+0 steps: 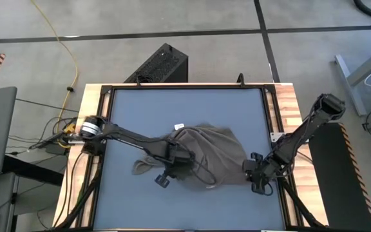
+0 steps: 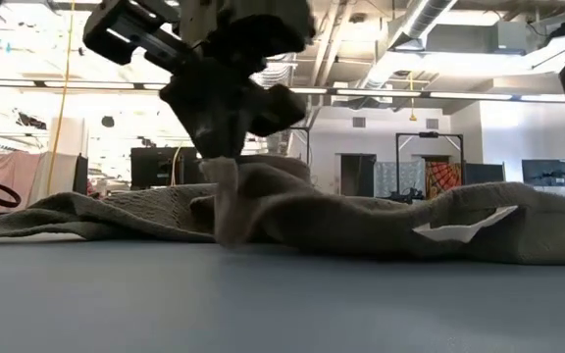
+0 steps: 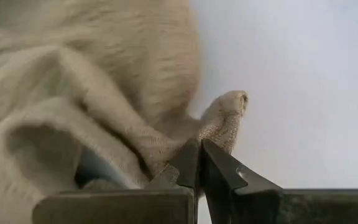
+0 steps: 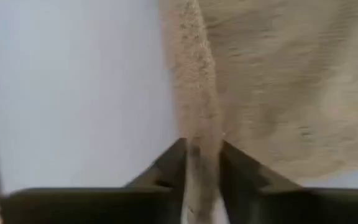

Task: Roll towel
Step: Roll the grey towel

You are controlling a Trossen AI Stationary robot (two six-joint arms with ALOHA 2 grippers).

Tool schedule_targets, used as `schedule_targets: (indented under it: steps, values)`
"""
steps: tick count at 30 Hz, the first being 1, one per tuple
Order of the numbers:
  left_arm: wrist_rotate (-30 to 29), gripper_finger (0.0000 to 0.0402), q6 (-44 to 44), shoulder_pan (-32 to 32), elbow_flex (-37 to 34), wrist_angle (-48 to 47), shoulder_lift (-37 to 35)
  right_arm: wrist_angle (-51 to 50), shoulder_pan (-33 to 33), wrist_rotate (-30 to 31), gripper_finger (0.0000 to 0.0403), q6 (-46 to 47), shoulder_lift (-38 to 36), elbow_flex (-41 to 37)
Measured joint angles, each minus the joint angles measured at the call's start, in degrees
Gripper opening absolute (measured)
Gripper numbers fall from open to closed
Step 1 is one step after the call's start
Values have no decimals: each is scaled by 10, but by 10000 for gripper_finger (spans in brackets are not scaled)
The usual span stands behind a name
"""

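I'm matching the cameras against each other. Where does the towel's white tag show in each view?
High view: white tag at the towel's far edge, centre.
Low view: not visible.
Left wrist view: not visible.
Right wrist view: not visible.
Shared landmark: the towel, pinched by both claws.

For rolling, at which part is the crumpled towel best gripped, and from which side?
Probably at its edges, where thin folds stand off the blue mat. The towel lies bunched in the middle, so its centre offers only bulk. The left gripper is shut on a corner fold on its side; the right gripper pinches an edge strip on the opposite side.
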Motion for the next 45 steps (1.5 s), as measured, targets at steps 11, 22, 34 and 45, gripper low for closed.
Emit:
schedule_targets:
  steps: [11,22,34,45]
  values:
    - [-49,0,-130,1,-233,228,-355,78,-73,-30,17,-96,-58,97]
    - [-123,0,-30,-5,-247,616,-630,82,-127,14,14,-409,-122,466]
    - [64,0,159,-140,-184,796,-557,113,-93,-129,14,-605,74,709]
    - [-203,0,196,-108,-80,389,-479,-266,-131,-49,18,-431,226,920]
